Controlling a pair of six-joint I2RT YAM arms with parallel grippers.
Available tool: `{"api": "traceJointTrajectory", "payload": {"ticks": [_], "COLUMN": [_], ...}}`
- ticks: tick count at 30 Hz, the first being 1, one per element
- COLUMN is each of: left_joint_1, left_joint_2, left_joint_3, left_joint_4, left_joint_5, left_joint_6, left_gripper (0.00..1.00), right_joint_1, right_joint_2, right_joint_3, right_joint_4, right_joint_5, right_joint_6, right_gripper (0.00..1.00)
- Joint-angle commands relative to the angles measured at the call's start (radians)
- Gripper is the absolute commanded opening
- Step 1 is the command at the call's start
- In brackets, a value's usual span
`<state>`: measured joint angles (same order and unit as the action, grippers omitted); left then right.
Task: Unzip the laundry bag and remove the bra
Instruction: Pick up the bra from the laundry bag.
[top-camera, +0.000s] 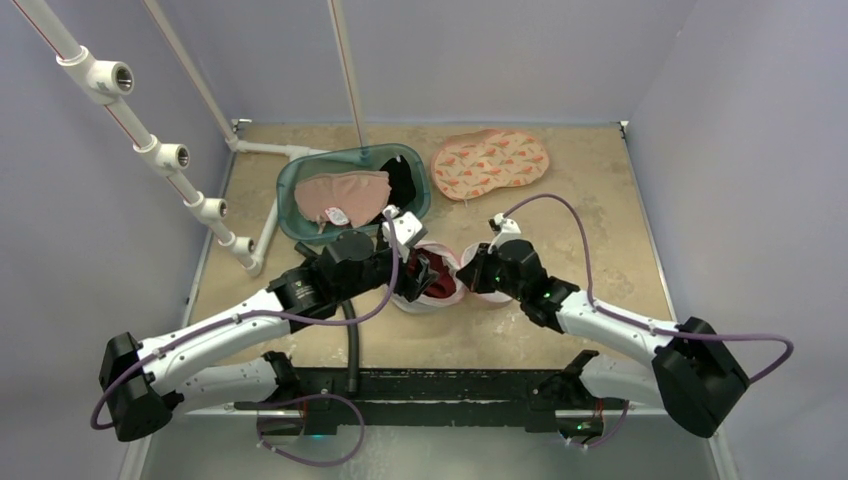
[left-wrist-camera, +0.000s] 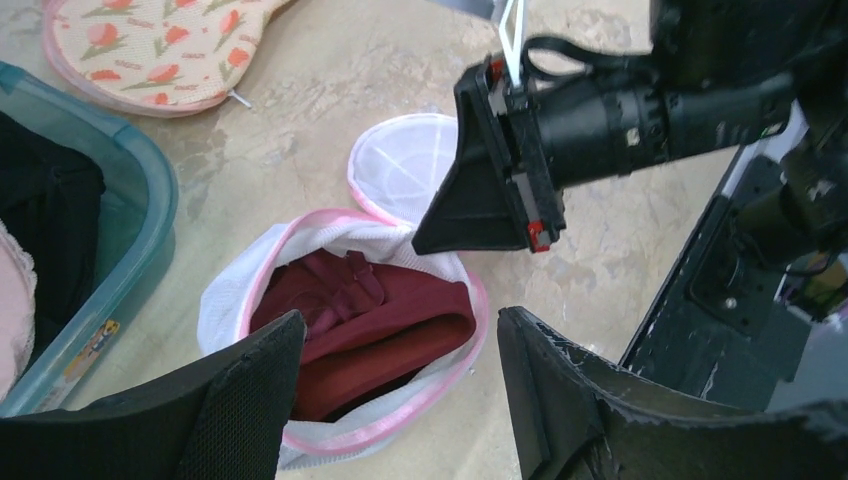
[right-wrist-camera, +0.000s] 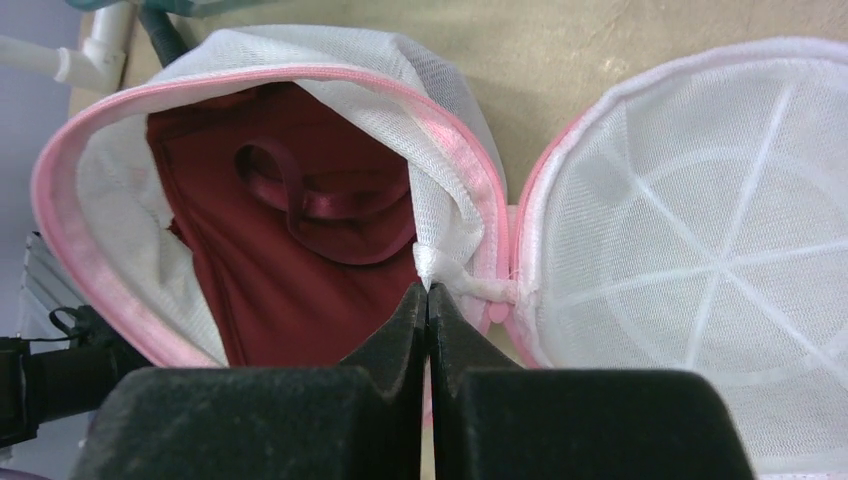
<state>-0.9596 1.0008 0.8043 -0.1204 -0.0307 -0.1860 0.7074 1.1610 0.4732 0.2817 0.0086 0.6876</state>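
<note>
The left gripper (left-wrist-camera: 400, 325) hangs open over the unzipped laundry bag (left-wrist-camera: 228, 300) holding the maroon bra (left-wrist-camera: 345, 290), while the right gripper (right-wrist-camera: 428, 292) pinches the bag's mesh edge.

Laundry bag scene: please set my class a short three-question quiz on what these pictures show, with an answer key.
1. True or false: the laundry bag is zipped shut.
2. Fill in: the left gripper hangs above the dark red bra with its jaws ____.
3. What does the right gripper pinch? A) the bra's strap B) the bag's white mesh C) the teal tub

Key: 1 false; 2 open; 3 B.
</note>
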Motion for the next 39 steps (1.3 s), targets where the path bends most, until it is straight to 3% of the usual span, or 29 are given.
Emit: {"api": "traceJointTrajectory", "payload": {"ticks": [1, 8, 12, 17, 30, 33, 36, 39], "left_joint_1": [-0.010, -0.055, -0.088, -0.088, -0.104, -0.104, -0.104, -0.104], "left_joint_2": [0.042, 0.147, 0.184, 0.210, 0.297, 0.311, 0.320, 0.326], "left_joint_3": [0.031, 0.026, 0.016, 0.029, 0.047, 0.054, 0.066, 0.066], "left_joint_4": [0.051, 0.064, 0.084, 0.103, 0.077, 0.062, 0.051, 0.066], "left_joint_5": [0.088, 0.115, 0.045, -0.043, -0.030, -0.071, -0.109, -0.123], "left_joint_6": [0.127, 0.195, 0.242, 0.241, 0.223, 0.224, 0.220, 0.215], "left_gripper": [0.70, 0.68, 0.66, 0.61, 0.58, 0.51, 0.35, 0.30], "right_joint_1": [0.001, 0.001, 0.002, 0.001, 0.001, 0.001, 0.001, 0.001], "right_joint_2": [-0.065, -0.091, -0.094, -0.097, -0.101, -0.103, -0.105, -0.109], "right_joint_3": [0.062, 0.088, 0.082, 0.069, 0.063, 0.062, 0.056, 0.048], "right_joint_4": [-0.033, -0.074, -0.071, -0.061, -0.061, -0.059, -0.055, -0.053], "right_joint_5": [0.011, -0.029, -0.042, -0.044, -0.047, -0.048, -0.052, -0.058], "right_joint_6": [-0.060, -0.079, -0.083, -0.084, -0.089, -0.091, -0.091, -0.089], "right_gripper": [0.00, 0.00, 0.00, 0.00, 0.00, 0.00, 0.00, 0.00]}}
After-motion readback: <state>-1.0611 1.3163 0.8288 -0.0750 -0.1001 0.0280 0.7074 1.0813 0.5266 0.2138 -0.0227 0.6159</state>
